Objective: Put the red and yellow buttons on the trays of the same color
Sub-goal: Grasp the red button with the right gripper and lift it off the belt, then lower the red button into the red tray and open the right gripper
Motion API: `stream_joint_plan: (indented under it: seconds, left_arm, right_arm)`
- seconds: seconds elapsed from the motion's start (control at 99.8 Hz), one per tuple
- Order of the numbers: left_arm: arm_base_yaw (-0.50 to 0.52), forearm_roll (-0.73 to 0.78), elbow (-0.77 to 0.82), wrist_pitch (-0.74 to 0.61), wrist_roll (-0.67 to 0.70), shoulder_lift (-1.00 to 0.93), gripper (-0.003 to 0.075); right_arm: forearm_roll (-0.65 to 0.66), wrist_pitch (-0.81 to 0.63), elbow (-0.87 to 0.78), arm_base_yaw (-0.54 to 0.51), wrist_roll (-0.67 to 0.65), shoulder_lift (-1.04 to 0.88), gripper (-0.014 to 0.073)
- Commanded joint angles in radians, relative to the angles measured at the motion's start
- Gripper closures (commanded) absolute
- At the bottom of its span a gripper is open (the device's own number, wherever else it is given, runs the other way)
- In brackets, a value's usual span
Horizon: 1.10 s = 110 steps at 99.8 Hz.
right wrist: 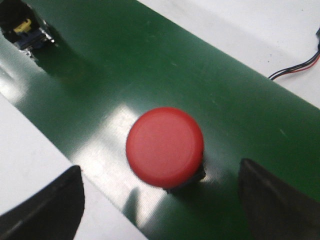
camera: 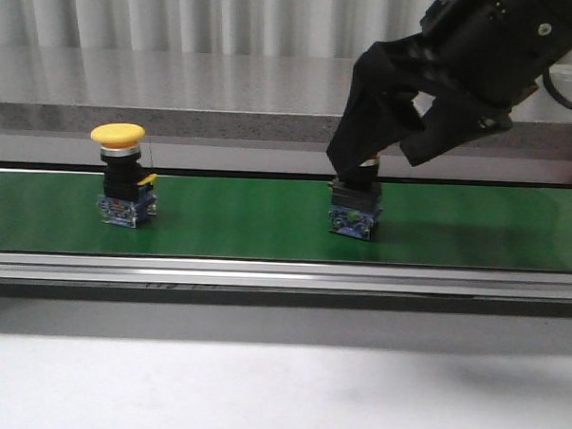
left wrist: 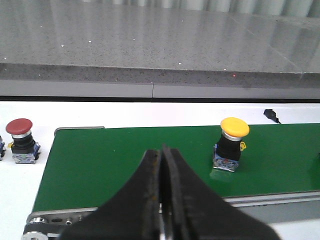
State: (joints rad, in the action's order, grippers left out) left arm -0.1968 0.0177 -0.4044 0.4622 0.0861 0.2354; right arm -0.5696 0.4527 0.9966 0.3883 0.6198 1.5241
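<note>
Red button (right wrist: 165,146) on belt (camera: 238,217): right gripper (right wrist: 160,195) jaws wide, straddling, empty; off-centre closing risks toppling it; left gripper (left wrist: 162,200) pressed closed, empty.

Smooth plastic parts on a faintly sheened belt

The round red plastic button cap (right wrist: 165,146) is looking matt and smooth, the green conveyor belt (right wrist: 150,75) is catching soft glare, and the speckled grey stone counter (left wrist: 160,45) is gleaming, polished.

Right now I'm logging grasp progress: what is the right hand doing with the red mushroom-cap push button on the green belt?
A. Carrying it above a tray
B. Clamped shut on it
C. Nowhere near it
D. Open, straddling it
D: in the right wrist view the right hand is open, its fingers apart on either side of the red mushroom-cap push button on the green belt.
</note>
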Motion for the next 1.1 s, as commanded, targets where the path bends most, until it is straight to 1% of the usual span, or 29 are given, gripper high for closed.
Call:
stream_joint_plan:
  seconds: [0.0, 0.07, 0.12, 0.17, 0.221, 0.241, 0.291, 0.341, 0.411, 0.551, 0.641, 0.832, 0.982, 1.093]
  left_arm:
    - [-0.007, -0.009, -0.027, -0.07, 0.007, 0.011, 0.0741]
    - [-0.007, -0.009, -0.027, -0.07, 0.007, 0.011, 0.0741]
    - [-0.007, -0.009, -0.027, -0.07, 0.007, 0.011, 0.0741]
    - [-0.007, -0.009, -0.027, -0.07, 0.007, 0.011, 0.0741]
    - [-0.007, -0.009, -0.027, -0.07, 0.007, 0.011, 0.0741]
    - [-0.007, -0.009, -0.027, -0.07, 0.007, 0.011, 0.0741]
    - [-0.007, -0.009, -0.027, -0.07, 0.007, 0.011, 0.0741]
    - [-0.007, -0.009, -0.027, -0.07, 0.007, 0.011, 0.0741]
    - [-0.007, -0.009, -0.027, -0.07, 0.007, 0.011, 0.0741]
    - [-0.007, -0.009, -0.027, -0.07, 0.007, 0.011, 0.0741]
    - [-0.007, -0.009, -0.027, -0.07, 0.007, 0.011, 0.0741]
    - [-0.007, -0.009, -0.027, -0.07, 0.007, 0.011, 0.0741]
    - [-0.007, -0.009, -0.027, -0.07, 0.007, 0.011, 0.0741]
    - [-0.007, -0.009, -0.027, -0.07, 0.007, 0.011, 0.0741]
  right_arm:
    - [-0.023, -0.06, 0.045, 0.002, 0.017, -0.007, -0.0027]
    - [-0.023, -0.078, 0.051, 0.002, 0.017, 0.01, -0.0024]
    - [-0.023, -0.088, 0.051, 0.002, 0.017, 0.018, 0.0003]
    - [-0.023, -0.091, 0.051, 0.002, 0.017, 0.022, 0.0063]
    - [-0.023, -0.091, 0.051, 0.002, 0.017, 0.023, 0.0162]
    - [-0.023, -0.091, 0.051, 0.002, 0.017, 0.023, 0.019]
    - [-0.023, -0.091, 0.051, 0.002, 0.017, 0.022, 0.0298]
    - [-0.023, -0.091, 0.051, 0.002, 0.017, 0.018, 0.0375]
    - [-0.021, -0.074, 0.065, 0.001, 0.017, 0.007, 0.0432]
    - [-0.018, -0.019, 0.122, -0.053, 0.017, -0.036, 0.0435]
    - [-0.018, 0.035, 0.171, -0.133, 0.016, -0.067, 0.0435]
    - [-0.018, 0.119, 0.288, -0.391, -0.031, -0.085, 0.0435]
    - [-0.019, 0.099, 0.328, -0.62, -0.086, -0.081, 0.0435]
    - [-0.019, 0.047, 0.329, -0.771, -0.111, -0.073, 0.0435]
